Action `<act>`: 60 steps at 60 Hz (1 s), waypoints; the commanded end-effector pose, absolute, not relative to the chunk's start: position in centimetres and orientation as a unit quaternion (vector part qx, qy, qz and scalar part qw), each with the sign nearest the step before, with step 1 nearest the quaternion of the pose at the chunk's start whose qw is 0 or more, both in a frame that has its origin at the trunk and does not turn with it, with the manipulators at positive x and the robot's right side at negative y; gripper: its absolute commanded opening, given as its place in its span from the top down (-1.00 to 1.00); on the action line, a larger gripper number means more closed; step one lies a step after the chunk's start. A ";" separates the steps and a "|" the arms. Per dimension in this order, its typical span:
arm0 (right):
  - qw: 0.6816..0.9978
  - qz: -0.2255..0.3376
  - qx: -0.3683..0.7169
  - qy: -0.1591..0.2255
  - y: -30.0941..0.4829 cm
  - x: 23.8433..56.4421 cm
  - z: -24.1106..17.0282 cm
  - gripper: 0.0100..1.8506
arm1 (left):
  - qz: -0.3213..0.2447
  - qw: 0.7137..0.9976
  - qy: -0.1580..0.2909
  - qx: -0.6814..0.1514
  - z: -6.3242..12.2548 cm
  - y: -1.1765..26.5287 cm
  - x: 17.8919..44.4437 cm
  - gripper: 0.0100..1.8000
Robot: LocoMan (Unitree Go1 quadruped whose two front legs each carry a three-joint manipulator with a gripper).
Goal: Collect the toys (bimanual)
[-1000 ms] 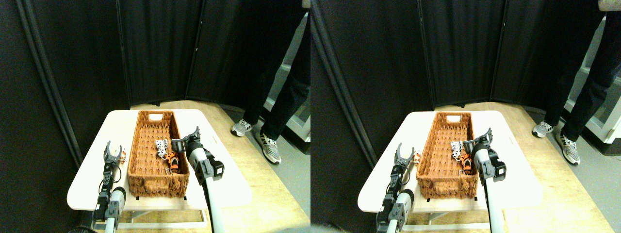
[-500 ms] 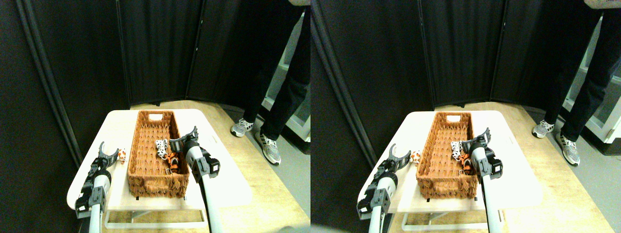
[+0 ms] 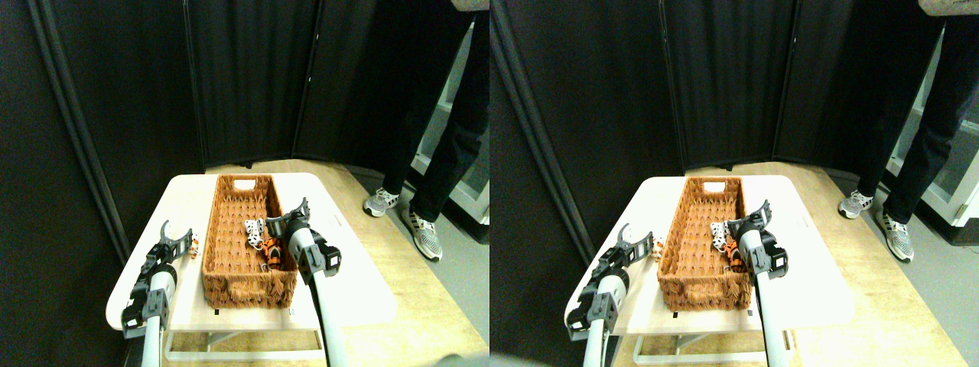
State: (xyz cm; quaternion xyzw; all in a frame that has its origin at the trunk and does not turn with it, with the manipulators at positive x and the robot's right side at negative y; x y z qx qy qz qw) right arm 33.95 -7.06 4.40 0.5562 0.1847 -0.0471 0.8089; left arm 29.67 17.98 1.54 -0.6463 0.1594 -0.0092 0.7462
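We look down on a pale table (image 3: pixel 344 294) carrying a long brown wicker basket (image 3: pixel 241 245), its long axis running near to far, with a person's legs and sneakers (image 3: pixel 424 229) standing on the floor at far right. Our right gripper (image 3: pixel 287 219) hangs over the basket's right rim, its jaws spread and empty as far as we can tell. In the basket just left of it lie two toys, touching: a white black-spotted figure (image 3: pixel 254 232) and, nearer to us, an orange-black striped tiger (image 3: pixel 270 250). Our left gripper (image 3: pixel 173 238) sits on the table left of the basket, jaws splayed wide with nothing between them. The smallest thing is the one that matters: a small orange-and-white toy (image 3: pixel 193 245) lying on the table between that gripper and the basket's left wall, just right of the fingertips. We judge the left arm is clearly the nearer one; the toy lies to its right and slightly far, so a short sideways reach should bring the jaws round it. We cannot tell the toy's own long axis at this size.
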 end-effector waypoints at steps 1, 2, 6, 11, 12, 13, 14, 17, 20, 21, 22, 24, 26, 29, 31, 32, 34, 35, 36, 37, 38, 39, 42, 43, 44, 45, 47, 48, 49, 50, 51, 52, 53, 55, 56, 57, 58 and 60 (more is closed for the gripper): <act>0.812 -0.039 0.554 0.180 -6.3 34.4 4.5 -0.11 | -0.028 0.746 0.149 -0.648 1.6 17.3 30.2 0.44; 0.813 -0.039 0.553 0.180 -6.3 34.4 4.5 -0.13 | -0.027 0.744 0.147 -0.651 1.6 17.2 30.2 0.44; 0.815 -0.038 0.548 0.182 -6.2 34.5 4.4 -0.20 | -0.032 0.739 0.147 -0.656 1.3 16.8 30.5 0.46; 0.816 -0.036 0.547 0.182 -6.2 34.6 4.3 -0.16 | -0.033 0.740 0.147 -0.655 1.2 16.5 30.7 0.46; 0.816 -0.036 0.547 0.181 -6.2 34.6 4.3 -0.15 | -0.033 0.740 0.147 -0.655 1.2 16.5 30.7 0.45; 0.817 -0.037 0.547 0.181 -6.2 34.7 4.3 -0.14 | -0.033 0.739 0.147 -0.656 1.1 16.5 30.8 0.45; 0.816 -0.037 0.548 0.181 -6.2 34.7 4.2 -0.14 | -0.031 0.738 0.147 -0.658 1.1 16.4 30.9 0.46; 0.815 -0.039 0.550 0.180 -6.3 34.6 4.3 -0.13 | -0.032 0.738 0.144 -0.659 1.0 16.4 31.0 0.44; 0.817 -0.038 0.547 0.179 -6.4 34.7 4.3 -0.12 | -0.029 0.740 0.141 -0.657 0.9 16.3 31.1 0.42; 0.819 -0.038 0.545 0.179 -6.4 34.6 4.3 -0.13 | -0.029 0.741 0.140 -0.657 0.8 16.3 31.1 0.42; 0.818 -0.038 0.545 0.179 -6.5 34.6 4.3 -0.13 | -0.029 0.740 0.141 -0.657 0.8 16.3 31.1 0.42; 0.817 -0.040 0.547 0.179 -6.5 34.5 4.4 -0.15 | -0.026 0.742 0.140 -0.655 0.6 16.4 31.2 0.42; 0.817 -0.040 0.547 0.178 -6.5 34.5 4.4 -0.15 | -0.025 0.742 0.141 -0.656 0.6 16.3 31.2 0.43; 0.823 -0.036 0.540 0.172 -6.6 34.0 4.9 -0.17 | -0.020 0.739 0.141 -0.658 0.5 16.4 31.3 0.44; 0.829 -0.029 0.533 0.168 -6.7 33.7 5.3 -0.17 | -0.020 0.740 0.142 -0.657 0.4 16.4 31.3 0.43; 0.832 -0.023 0.529 0.166 -6.8 33.6 5.6 -0.19 | -0.019 0.740 0.142 -0.657 0.3 16.5 31.4 0.43; 0.832 -0.018 0.529 0.163 -6.8 33.4 6.1 -0.16 | -0.016 0.741 0.141 -0.656 0.2 16.6 31.4 0.42; 0.833 -0.015 0.529 0.161 -6.9 33.3 6.5 -0.14 | -0.017 0.742 0.142 -0.655 0.0 16.7 31.5 0.41; 0.833 -0.015 0.529 0.161 -6.9 33.3 6.5 -0.14 | -0.017 0.742 0.142 -0.655 0.0 16.7 31.5 0.41; 0.833 -0.014 0.529 0.161 -6.9 33.3 6.6 -0.13 | -0.018 0.743 0.144 -0.654 0.0 16.7 31.5 0.40; 0.835 -0.013 0.527 0.158 -6.9 33.2 6.9 -0.11 | -0.019 0.744 0.144 -0.653 -0.2 16.8 31.5 0.39; 0.836 -0.012 0.526 0.155 -6.9 33.2 7.2 -0.10 | -0.019 0.744 0.143 -0.652 -0.3 16.9 31.6 0.38; 0.835 -0.008 0.528 0.153 -7.1 33.2 7.9 -0.08 | -0.017 0.746 0.143 -0.650 -0.7 17.0 31.7 0.37; 0.835 -0.008 0.528 0.152 -7.1 33.2 8.0 -0.08 | -0.016 0.747 0.143 -0.649 -0.8 17.0 31.7 0.37; 0.835 -0.008 0.528 0.152 -7.1 33.2 8.0 -0.08 | -0.016 0.747 0.143 -0.649 -0.8 17.0 31.7 0.37; 0.835 -0.008 0.530 0.150 -7.1 33.2 8.3 -0.08 | -0.015 0.748 0.140 -0.649 -0.9 17.0 31.7 0.37; 0.836 -0.010 0.530 0.141 -7.1 33.2 8.8 -0.03 | -0.013 0.750 0.140 -0.646 -1.0 17.1 31.7 0.37; 0.835 -0.008 0.533 0.138 -7.1 33.2 9.1 -0.02 | -0.012 0.751 0.141 -0.645 -1.0 17.0 31.7 0.36; 0.834 -0.006 0.534 0.137 -7.1 33.3 9.2 -0.02 | -0.011 0.752 0.142 -0.644 -1.0 17.0 31.7 0.36; 0.834 -0.006 0.534 0.137 -7.1 33.3 9.2 -0.02 | -0.011 0.752 0.142 -0.644 -1.0 17.0 31.7 0.36; 0.831 0.000 0.539 0.136 -7.1 33.4 9.6 0.00 | -0.011 0.753 0.142 -0.642 -0.9 17.0 31.7 0.36; 0.830 0.003 0.541 0.136 -7.1 33.5 9.9 0.01 | -0.013 0.754 0.142 -0.642 -0.8 17.0 31.7 0.36; 0.831 0.006 0.539 0.135 -7.1 33.5 10.3 0.02 | -0.016 0.755 0.140 -0.641 -0.8 17.0 31.7 0.36; 0.834 0.016 0.535 0.131 -7.1 33.6 10.9 0.05 | -0.022 0.757 0.139 -0.638 -0.7 17.0 31.8 0.37; 0.838 0.022 0.530 0.128 -7.2 33.6 11.2 0.07 | -0.025 0.757 0.141 -0.637 -0.6 17.1 31.8 0.38; 0.840 0.025 0.527 0.123 -7.2 33.7 11.5 0.08 | -0.025 0.757 0.141 -0.637 -0.6 17.1 31.9 0.38; 0.842 0.024 0.526 0.121 -7.3 33.7 11.7 0.09 | -0.025 0.757 0.140 -0.638 -0.6 17.1 31.9 0.38; 0.844 0.026 0.523 0.117 -7.4 33.7 12.0 0.09 | -0.025 0.758 0.139 -0.636 -0.5 17.1 31.9 0.38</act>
